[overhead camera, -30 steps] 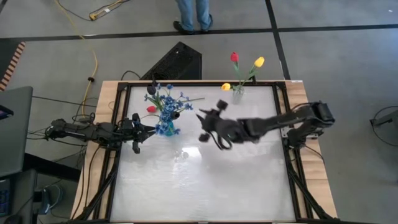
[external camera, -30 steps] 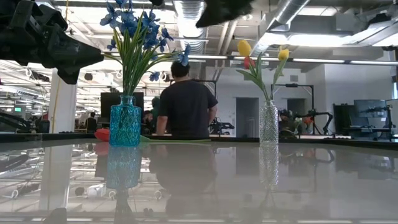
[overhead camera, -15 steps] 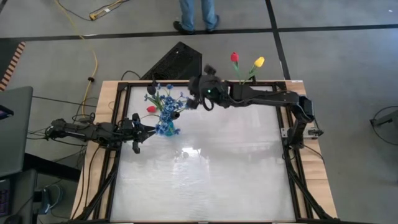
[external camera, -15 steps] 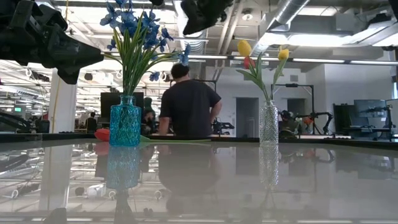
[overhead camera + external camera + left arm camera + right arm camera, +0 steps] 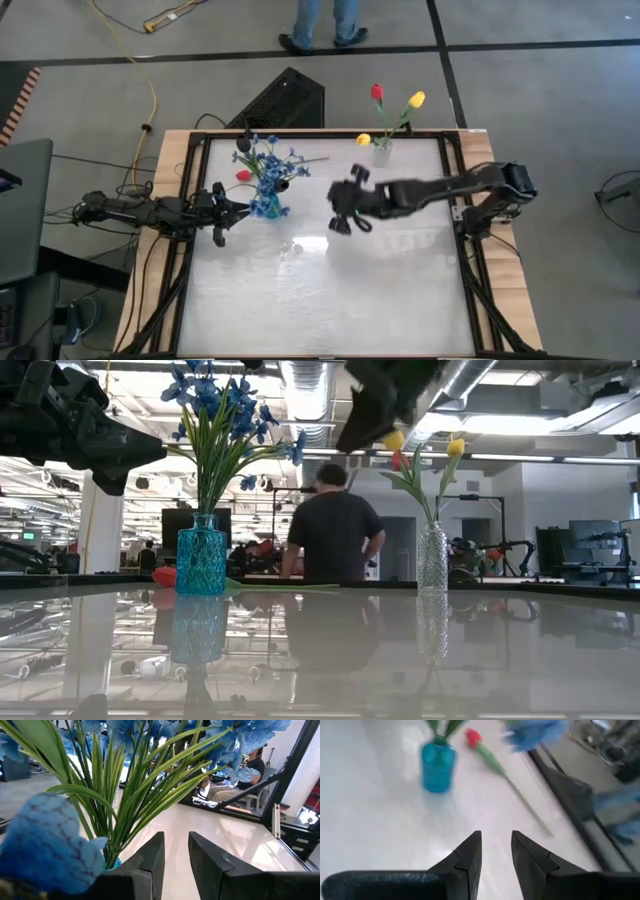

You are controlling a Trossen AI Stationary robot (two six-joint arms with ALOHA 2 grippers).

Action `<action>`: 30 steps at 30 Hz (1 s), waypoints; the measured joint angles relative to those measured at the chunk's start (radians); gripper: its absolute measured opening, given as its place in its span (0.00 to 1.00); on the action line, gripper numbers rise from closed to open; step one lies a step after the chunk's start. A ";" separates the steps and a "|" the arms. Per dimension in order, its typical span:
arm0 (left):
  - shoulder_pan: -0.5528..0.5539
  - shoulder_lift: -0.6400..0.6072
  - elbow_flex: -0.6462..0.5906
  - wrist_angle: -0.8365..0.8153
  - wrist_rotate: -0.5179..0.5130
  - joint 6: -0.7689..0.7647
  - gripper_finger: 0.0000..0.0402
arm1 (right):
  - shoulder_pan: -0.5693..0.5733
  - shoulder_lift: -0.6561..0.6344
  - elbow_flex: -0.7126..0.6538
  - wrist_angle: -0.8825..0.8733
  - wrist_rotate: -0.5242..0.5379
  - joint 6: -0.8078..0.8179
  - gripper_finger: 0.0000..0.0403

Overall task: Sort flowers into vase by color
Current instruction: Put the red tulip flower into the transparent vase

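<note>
A blue glass vase [image 5: 267, 203] stands near the table's left edge and holds blue sprays [image 5: 215, 400] along with two dark-headed blooms [image 5: 243, 143]. A red tulip [image 5: 243, 175] lies flat on the table behind that vase, its stem [image 5: 520, 795] running to the right. A clear vase [image 5: 382, 152] at the far edge holds a red tulip [image 5: 377, 92] and two yellow ones [image 5: 416, 99]. My left gripper [image 5: 176, 842] is open and level, just left of the blue vase. My right gripper [image 5: 496, 840] is open and empty, raised above the table's middle [image 5: 340, 205].
Bare white table surface [image 5: 330, 290] stretches from the middle to the near edge. A dark metal frame [image 5: 462, 190] rims the table. A person [image 5: 335, 525] stands in the room beyond the far edge, and a black box [image 5: 285, 100] sits on the floor behind the table.
My right arm swung from the table's middle toward the far edge, near the blue vase's flowers, then swung back toward the middle, turning as it went. Its fingers stayed empty. The person behind the table walked to the right.
</note>
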 joint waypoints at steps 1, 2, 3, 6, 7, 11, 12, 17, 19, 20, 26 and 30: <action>0.000 0.000 0.000 0.000 0.000 0.000 0.19 | 0.014 -0.002 -0.066 0.103 0.001 0.005 0.33; 0.000 0.000 0.000 0.000 0.000 0.000 0.19 | 0.025 0.004 -0.127 0.218 0.002 0.008 0.33; 0.000 0.000 0.000 0.000 0.000 0.000 0.19 | 0.034 0.017 -0.183 0.331 0.003 0.007 0.33; 0.000 0.000 0.000 0.000 0.000 0.000 0.19 | 0.048 0.096 -0.308 0.639 0.048 -0.007 0.33; 0.000 0.000 0.000 0.000 0.001 0.000 0.19 | 0.047 0.129 -0.331 0.729 0.083 -0.021 0.33; 0.000 0.000 0.000 0.000 0.001 0.000 0.19 | 0.008 0.251 -0.347 0.974 0.185 -0.127 0.33; 0.000 0.000 0.000 0.000 0.000 0.000 0.19 | -0.011 0.278 -0.340 0.994 0.181 -0.144 0.33; 0.000 0.000 0.000 0.000 0.001 0.000 0.19 | -0.169 0.364 -0.243 0.937 -0.121 -0.063 0.33; 0.000 0.000 0.000 0.000 0.001 0.000 0.19 | -0.236 0.385 -0.202 0.885 -0.245 -0.052 0.33; 0.000 0.000 0.000 0.000 0.001 0.000 0.19 | -0.267 0.399 -0.181 0.860 -0.290 -0.052 0.33; 0.000 0.000 0.000 0.000 0.000 0.000 0.19 | -0.351 0.493 -0.060 0.856 -0.403 -0.034 0.33; 0.000 0.000 0.000 0.000 0.000 0.000 0.19 | -0.352 0.574 0.029 0.841 -0.401 -0.034 0.33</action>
